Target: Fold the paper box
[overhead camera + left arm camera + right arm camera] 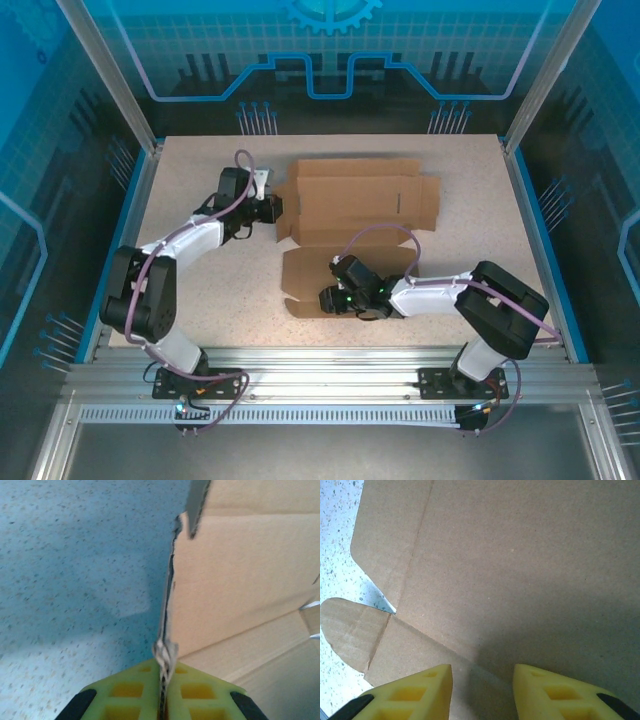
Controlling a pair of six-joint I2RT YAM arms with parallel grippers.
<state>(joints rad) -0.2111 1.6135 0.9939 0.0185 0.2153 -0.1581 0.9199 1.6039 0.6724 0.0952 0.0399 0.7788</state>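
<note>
Here, the box (365, 215) lies opened out in the middle of the bench (200, 290). My left claw (162, 690) is clamped on the edge of its left flap (287, 215). My right claw (482, 692), jaws apart, is poised over the near panel (520, 570). Best: hold that panel down, then raise the flap along its crease.

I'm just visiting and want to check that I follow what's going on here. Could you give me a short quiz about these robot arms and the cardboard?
1. True or false: the left gripper is clamped on an edge of the paper box.
2. The right gripper has its jaws: A) shut tight on a flap; B) apart, pointed at the cardboard; C) holding a cup.
3. Fill in: the fingers of both grippers are coloured ____.
Key: 1 true; 2 B; 3 yellow.
</note>
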